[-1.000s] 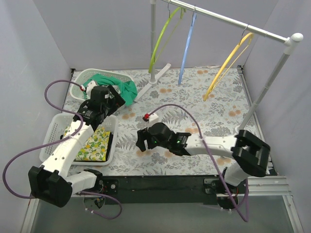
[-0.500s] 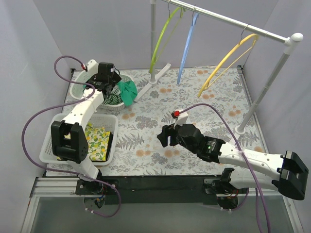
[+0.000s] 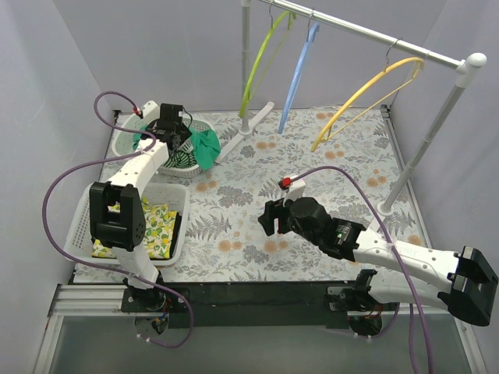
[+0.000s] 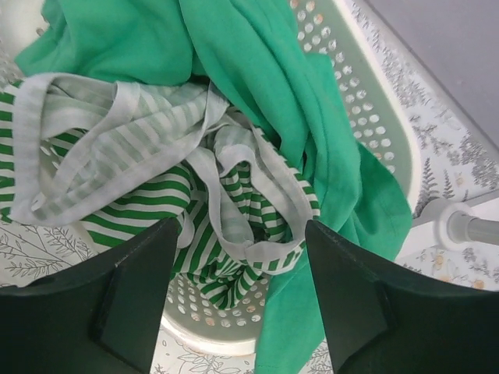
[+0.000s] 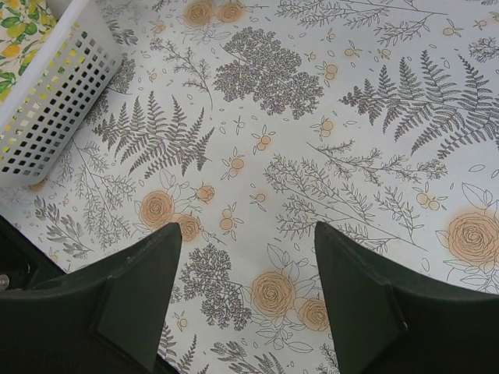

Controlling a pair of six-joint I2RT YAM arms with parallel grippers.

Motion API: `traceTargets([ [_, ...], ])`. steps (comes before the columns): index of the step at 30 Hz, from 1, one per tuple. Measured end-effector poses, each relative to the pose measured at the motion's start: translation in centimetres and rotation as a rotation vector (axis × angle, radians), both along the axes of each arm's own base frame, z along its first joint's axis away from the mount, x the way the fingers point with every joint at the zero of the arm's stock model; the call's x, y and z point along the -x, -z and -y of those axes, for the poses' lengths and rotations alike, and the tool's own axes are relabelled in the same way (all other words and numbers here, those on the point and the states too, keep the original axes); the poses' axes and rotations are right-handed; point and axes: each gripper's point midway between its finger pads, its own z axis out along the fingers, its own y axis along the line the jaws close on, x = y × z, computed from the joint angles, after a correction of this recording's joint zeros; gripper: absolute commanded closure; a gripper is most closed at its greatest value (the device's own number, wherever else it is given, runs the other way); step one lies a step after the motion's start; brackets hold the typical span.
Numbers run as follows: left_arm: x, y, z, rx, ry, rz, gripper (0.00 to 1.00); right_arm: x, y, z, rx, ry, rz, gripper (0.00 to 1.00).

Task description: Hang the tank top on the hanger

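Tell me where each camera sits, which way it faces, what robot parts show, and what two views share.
Top external: high behind the bases, facing down over the floral tablecloth; both arms and the hanger show.
Left wrist: on the left arm, facing down into the round basket at the tank top; left gripper open.
Right wrist: facing down at the tablecloth; right gripper open.
Shared: top and left wrist both show the tank top.
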Motion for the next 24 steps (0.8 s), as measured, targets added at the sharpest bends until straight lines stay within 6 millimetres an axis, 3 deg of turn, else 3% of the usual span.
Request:
traceTargets([
  [5,0.0,3.9,0.5,0.025,0.013,-0.076,0.38,0.0,0.8,-0.2,0.023,-0.015,-0.014,0.23],
  [7,0.3,5.1,0.6,0.034,0.014,-0.1,0.44,0.1,0.9,-0.2,0.025,-0.02,-0.018,0.23],
  [10,0.6,5.9,0.6,0.051,0.006,-0.116,0.69,0.1,0.9,-0.2,0.024,-0.023,-0.02,0.24],
  [11,0.6,5.8,0.6,0.054,0.005,-0.112,0.86,0.1,1.0,-0.2,0.024,-0.023,-0.02,0.24],
  [12,0.5,5.7,0.5,0.056,0.003,-0.108,0.94,0.1,1.0,-0.2,0.024,-0.023,-0.02,0.24],
  [13,0.5,5.7,0.4,0.054,0.004,-0.108,1.0,0.1,0.9,-0.2,0.024,-0.023,-0.02,0.24],
  [15,0.4,5.3,0.2,0.06,0.0,-0.103,1.0,0.1,0.8,-0.2,0.022,-0.023,-0.018,0.24],
  [19,-0.5,2.3,-0.6,0.074,-0.006,-0.075,1.0,0.2,0.2,-0.1,0.007,-0.024,-0.006,0.24],
  [24,-1.0,-7.1,-2.2,0.101,-0.012,0.112,1.0,0.2,-0.6,0.1,0.0,-0.025,0.004,0.24],
])
